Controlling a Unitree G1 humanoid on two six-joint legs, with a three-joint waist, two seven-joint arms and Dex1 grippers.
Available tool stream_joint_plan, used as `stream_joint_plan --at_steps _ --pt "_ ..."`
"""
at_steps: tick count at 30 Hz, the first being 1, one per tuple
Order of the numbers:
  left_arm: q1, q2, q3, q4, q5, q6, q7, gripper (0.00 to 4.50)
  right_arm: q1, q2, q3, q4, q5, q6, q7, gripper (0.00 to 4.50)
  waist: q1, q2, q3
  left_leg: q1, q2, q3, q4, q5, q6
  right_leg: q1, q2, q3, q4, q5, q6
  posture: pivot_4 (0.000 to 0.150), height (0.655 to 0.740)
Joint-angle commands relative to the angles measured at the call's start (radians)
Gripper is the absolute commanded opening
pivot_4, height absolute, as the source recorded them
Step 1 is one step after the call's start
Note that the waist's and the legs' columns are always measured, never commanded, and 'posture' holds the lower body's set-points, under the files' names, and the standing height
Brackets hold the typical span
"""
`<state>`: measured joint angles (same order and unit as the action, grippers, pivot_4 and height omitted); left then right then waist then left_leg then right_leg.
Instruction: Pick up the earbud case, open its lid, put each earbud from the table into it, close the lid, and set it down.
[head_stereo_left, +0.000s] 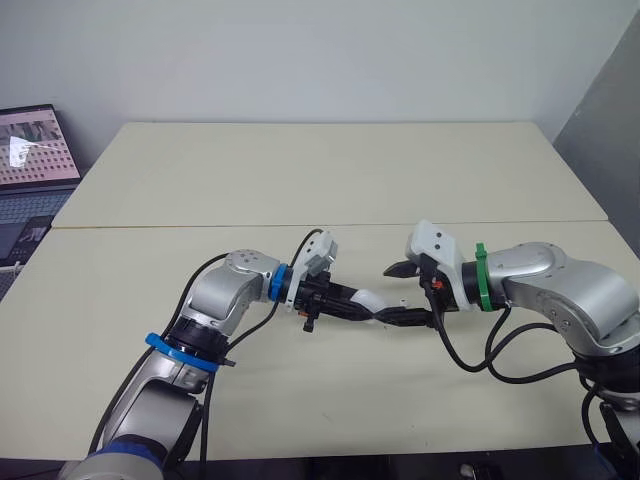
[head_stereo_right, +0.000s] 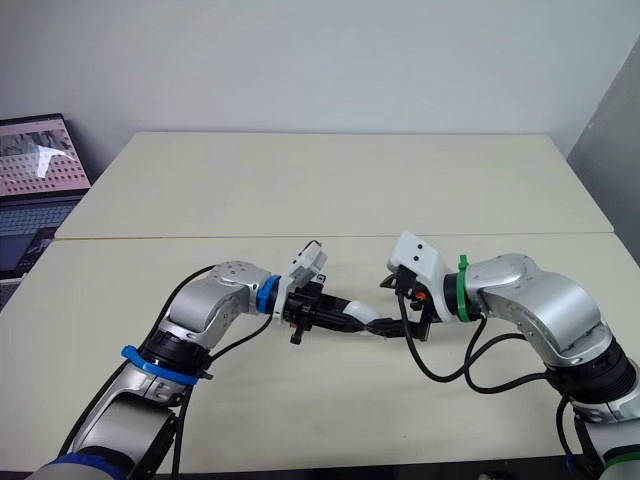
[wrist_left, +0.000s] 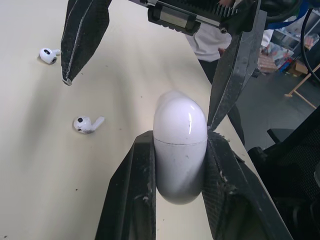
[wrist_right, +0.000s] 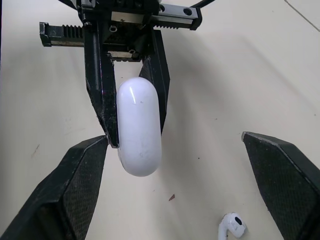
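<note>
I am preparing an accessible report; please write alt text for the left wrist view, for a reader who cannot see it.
The jaws of the left gripper clamp a white earbud case, lid closed, above a beige table. The jaws of the right gripper stand wide open around the case's top, and two earbuds lie on the table beyond.

Far half of the bench (head_stereo_left: 330, 170) is free. Near the middle, the held case (wrist_left: 179, 150) and two earbuds (wrist_left: 87, 124) block passage.
</note>
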<state>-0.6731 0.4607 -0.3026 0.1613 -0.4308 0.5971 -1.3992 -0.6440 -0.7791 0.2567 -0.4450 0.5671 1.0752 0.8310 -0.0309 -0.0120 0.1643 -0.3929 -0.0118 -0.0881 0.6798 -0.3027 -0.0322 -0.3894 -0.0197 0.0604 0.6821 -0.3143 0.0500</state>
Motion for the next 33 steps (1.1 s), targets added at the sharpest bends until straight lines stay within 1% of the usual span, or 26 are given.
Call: stream_joint_plan --at_steps 1,6,12,18,21,24,28,33 --pt "-0.006 -0.008 0.010 -0.043 -0.023 -0.006 -0.020 0.80 -0.028 -0.009 -0.046 0.018 -0.030 -0.015 -0.026 4.45 0.000 0.000 0.000 0.000 0.000 0.000 0.000 0.000 0.000 0.000 0.000 0.000 0.000 0.000 0.000 0.150 0.7400" --pt "-0.014 -0.011 0.010 -0.028 -0.019 -0.011 -0.022 0.80 -0.033 -0.018 -0.071 0.019 -0.023 -0.009 -0.030 4.45 0.000 0.000 0.000 0.000 0.000 0.000 0.000 0.000 0.000 0.000 0.000 0.000 0.000 0.000 0.000 0.150 0.7400" --pt "-0.011 -0.011 0.014 -0.022 -0.014 -0.013 -0.020 0.80 -0.052 -0.018 -0.136 -0.003 0.022 0.024 -0.029 4.45 0.000 0.000 0.000 0.000 0.000 0.000 0.000 0.000 0.000 0.000 0.000 0.000 0.000 0.000 0.000 0.150 0.7400" --pt "0.004 -0.002 0.023 -0.020 -0.008 -0.017 -0.012 0.80 -0.090 0.006 -0.252 -0.041 0.150 0.102 -0.025 4.45 0.000 0.000 0.000 0.000 0.000 0.000 0.000 0.000 0.000 0.000 0.000 0.000 0.000 0.000 0.000 0.150 0.7400" --pt "0.021 0.004 0.038 -0.027 -0.010 -0.019 0.005 0.80 -0.082 0.013 -0.297 -0.042 0.207 0.129 -0.027 4.45 0.000 0.000 0.000 0.000 0.000 0.000 0.000 0.000 0.000 0.000 0.000 0.000 0.000 0.000 0.000 0.150 0.7400" --pt "0.039 -0.001 0.074 -0.027 -0.015 -0.030 0.047 0.80 -0.032 -0.021 -0.272 -0.029 0.166 0.097 -0.033 4.45 0.001 0.000 0.000 0.000 0.000 0.000 0.000 0.000 0.000 0.000 0.000 0.000 0.000 0.000 0.000 0.150 0.7400" --pt "0.083 0.014 0.158 -0.035 -0.019 -0.101 0.103 0.80 0.060 -0.075 -0.187 -0.005 0.047 0.015 -0.055 4.45 0.001 0.000 0.000 0.000 -0.001 0.000 0.000 0.000 0.000 0.000 -0.001 0.000 0.000 0.000 0.000 0.150 0.7400" --pt "0.126 0.063 0.244 -0.072 -0.017 -0.177 0.133 0.80 0.125 -0.042 -0.114 0.040 -0.058 -0.042 -0.120 4.45 -0.003 0.000 0.000 0.000 0.000 0.002 0.000 0.000 0.000 -0.001 -0.001 0.001 0.002 0.000 0.000 0.150 0.7400"
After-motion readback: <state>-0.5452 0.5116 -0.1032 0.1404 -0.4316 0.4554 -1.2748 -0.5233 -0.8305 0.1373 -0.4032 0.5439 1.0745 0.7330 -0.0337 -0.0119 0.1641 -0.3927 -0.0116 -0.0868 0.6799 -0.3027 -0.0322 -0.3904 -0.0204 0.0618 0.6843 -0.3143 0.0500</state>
